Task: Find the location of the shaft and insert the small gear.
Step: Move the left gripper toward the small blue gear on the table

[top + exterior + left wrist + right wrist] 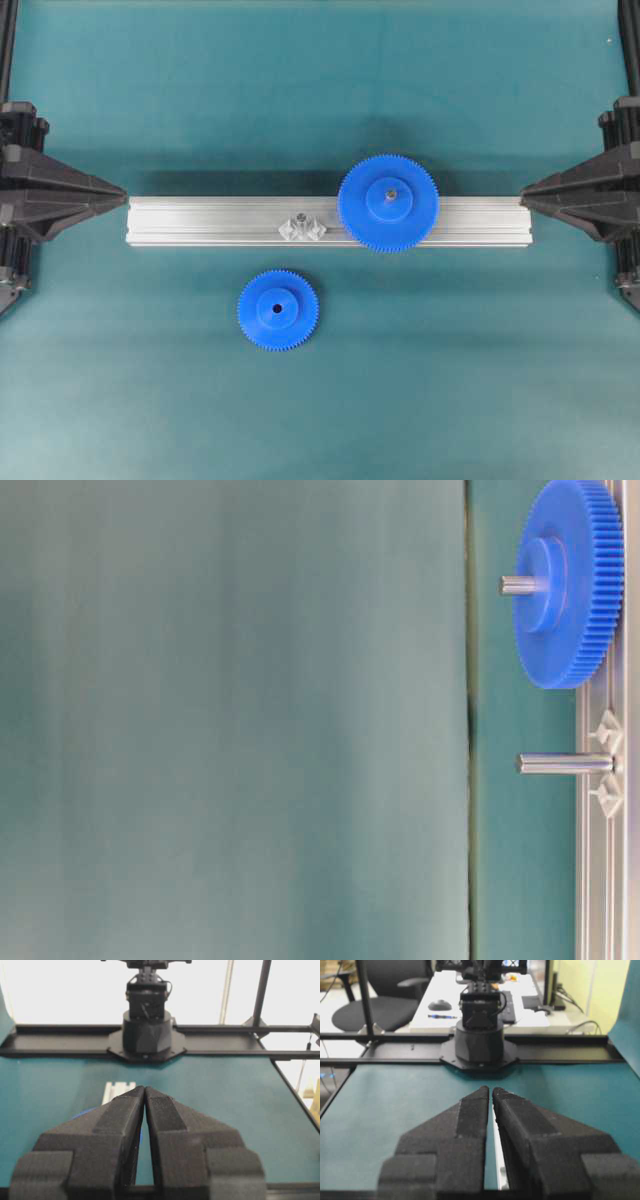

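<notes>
While both arms sit drawn back at the left and right edges of the overhead view, you have the left gripper (122, 190) and the right gripper (524, 192) level with the table, tips pointing inward at each other along the aluminium rail (220, 221), each just off one end of it. Both pairs of fingers are pressed together with nothing between them; the wrist views confirm this, showing only a thin seam between the left pads (125, 1112) and a thin slit between the right pads (470, 1110).

From above, the small gear (278, 310) lies flat on the teal mat (150, 380), in the lower middle of the frame, just below the rail and apart from it. The shaft (299, 220) appears there only as a small dot between two shiny facets at the rail's centre. The table-level view, turned on its side, shows you what the overhead cannot: the shaft (565, 764) is a bare silver pin standing straight out of the rail at lower right, and the large gear (570, 580) sits on the rail at upper right with its own pin through the hub. That view leaves out the small gear.

You see no readable writing anywhere.
</notes>
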Robot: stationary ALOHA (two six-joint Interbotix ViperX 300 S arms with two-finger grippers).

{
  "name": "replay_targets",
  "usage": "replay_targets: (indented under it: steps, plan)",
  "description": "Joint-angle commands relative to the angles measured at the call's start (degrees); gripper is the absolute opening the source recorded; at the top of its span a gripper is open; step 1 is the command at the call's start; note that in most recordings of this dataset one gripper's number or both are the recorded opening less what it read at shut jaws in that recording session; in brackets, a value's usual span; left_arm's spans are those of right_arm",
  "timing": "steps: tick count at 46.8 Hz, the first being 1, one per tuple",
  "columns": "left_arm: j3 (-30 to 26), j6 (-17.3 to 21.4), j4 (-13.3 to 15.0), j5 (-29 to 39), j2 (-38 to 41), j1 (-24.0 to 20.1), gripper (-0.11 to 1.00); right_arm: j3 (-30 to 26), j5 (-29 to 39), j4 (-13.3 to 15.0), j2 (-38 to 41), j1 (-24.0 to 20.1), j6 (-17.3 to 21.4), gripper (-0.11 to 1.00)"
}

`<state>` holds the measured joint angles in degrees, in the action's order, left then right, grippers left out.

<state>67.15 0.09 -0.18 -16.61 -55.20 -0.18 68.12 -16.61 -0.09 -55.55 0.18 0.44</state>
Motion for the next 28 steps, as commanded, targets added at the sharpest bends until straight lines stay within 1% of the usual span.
replay_targets:
  steps: [1,3,5,6,9,14,18,26,28]
  plan:
    - [0.0,-1.3,-0.4,-0.1,2.1,0.0,0.11,0.6,-0.4,-0.2,1.2,-0.4,-0.3,0.16]
    - [-0.3,-1.9,-0.4,0.1,2.9,0.1,0.12,1.8,-0.3,-0.6,1.4,-0.5,0.1,0.18]
    - [-0.9,-2.5,-0.5,0.4,3.8,0.1,0.09,2.5,0.0,-1.2,1.6,-0.7,0.8,0.24]
    - [-1.1,-2.6,-0.5,0.4,4.3,0.1,0.06,2.8,0.1,-1.4,1.7,-0.9,1.3,0.24]
    - [-2.0,-2.7,-0.5,0.7,5.7,0.2,0.00,3.0,0.3,-1.5,1.9,-1.1,3.0,0.14]
    - [-3.2,-2.9,-0.5,1.9,8.1,1.0,-0.01,2.5,1.2,-1.5,2.2,-1.1,4.5,0.04]
    - [-3.7,-3.2,-0.5,3.5,9.9,1.8,-0.01,2.5,2.8,-1.5,2.0,-1.1,4.5,0.02]
    - [-5.0,-3.5,-0.5,4.8,11.8,3.6,-0.01,2.5,4.7,-1.5,2.0,-1.1,4.6,0.02]
    - [-5.6,-4.1,-0.5,5.9,12.0,4.0,-0.01,2.4,5.0,-1.5,2.0,-1.1,4.6,0.02]
